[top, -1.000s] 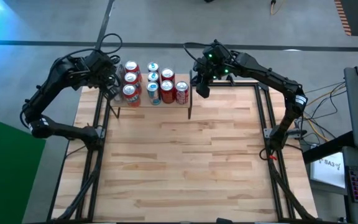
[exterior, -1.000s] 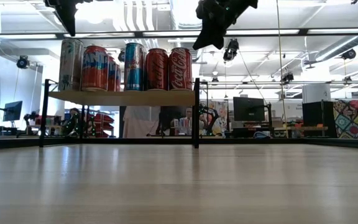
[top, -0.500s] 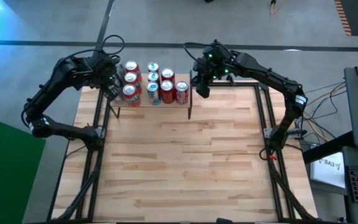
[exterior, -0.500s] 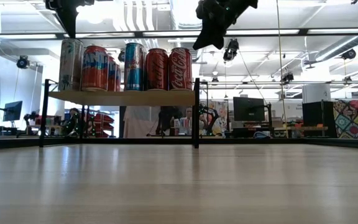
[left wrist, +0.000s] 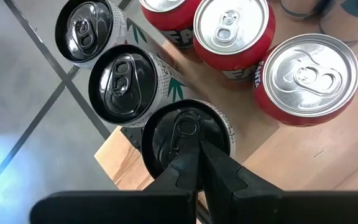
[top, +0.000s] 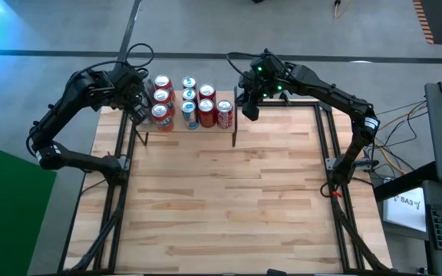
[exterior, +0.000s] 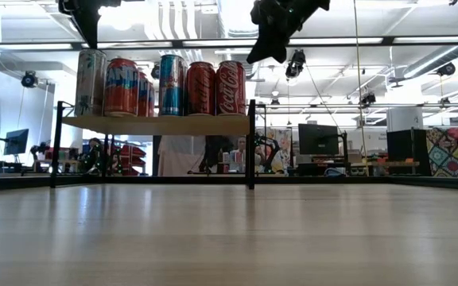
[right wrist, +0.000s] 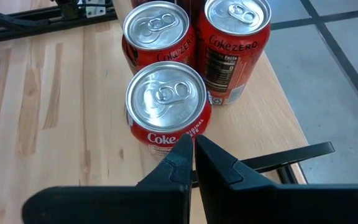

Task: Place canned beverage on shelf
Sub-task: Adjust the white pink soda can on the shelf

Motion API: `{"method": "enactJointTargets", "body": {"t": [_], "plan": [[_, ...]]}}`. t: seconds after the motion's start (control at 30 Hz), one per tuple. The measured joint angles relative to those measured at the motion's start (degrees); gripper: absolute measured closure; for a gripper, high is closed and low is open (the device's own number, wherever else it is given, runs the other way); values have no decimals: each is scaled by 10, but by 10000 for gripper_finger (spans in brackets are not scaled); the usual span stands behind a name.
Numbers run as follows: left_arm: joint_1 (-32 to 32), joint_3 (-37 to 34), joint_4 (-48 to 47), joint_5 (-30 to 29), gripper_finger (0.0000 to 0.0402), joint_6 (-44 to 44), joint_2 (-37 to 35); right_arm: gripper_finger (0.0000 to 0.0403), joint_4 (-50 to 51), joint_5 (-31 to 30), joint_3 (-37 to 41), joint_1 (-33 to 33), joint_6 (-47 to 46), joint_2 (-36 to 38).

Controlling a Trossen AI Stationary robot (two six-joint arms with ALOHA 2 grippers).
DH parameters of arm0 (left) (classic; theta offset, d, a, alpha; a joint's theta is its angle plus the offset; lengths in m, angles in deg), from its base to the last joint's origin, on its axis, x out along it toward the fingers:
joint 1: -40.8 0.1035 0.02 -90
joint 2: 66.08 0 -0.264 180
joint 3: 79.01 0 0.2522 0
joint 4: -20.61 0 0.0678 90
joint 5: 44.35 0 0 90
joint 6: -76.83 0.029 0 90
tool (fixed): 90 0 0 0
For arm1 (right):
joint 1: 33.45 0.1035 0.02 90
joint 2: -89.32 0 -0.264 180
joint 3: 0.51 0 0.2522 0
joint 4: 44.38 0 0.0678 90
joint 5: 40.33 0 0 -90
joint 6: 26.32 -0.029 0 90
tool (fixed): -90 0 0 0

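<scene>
My left claw (left wrist: 199, 163) hangs clenched and empty just above the shelf (top: 219, 130), over its left end, with the tips right over the black lid of a slim white can (left wrist: 188, 138) at the board's corner. My right claw (right wrist: 191, 155) is also pinched together with nothing in it, hovering off the shelf's right end beside the red cola can (right wrist: 168, 102).

Every can I can see stands upright on the shelf already, long axis vertical, packed in rows between the thin black uprights. The wooden table (top: 229, 199) below shows no can lying on it.

So I judge the placing is done or nearly so. The nearest can lies straight below my left claw, so the safe way for that arm is straight up before drawing back; a sideways move could tip the corner can off the edge.
</scene>
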Motion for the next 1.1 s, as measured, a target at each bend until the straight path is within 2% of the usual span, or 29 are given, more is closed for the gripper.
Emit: {"method": "enactJointTargets", "body": {"t": [1.1], "plan": [[0,-1,0,35,402,0,-8,394,1,0,0,5,1,2]]}}
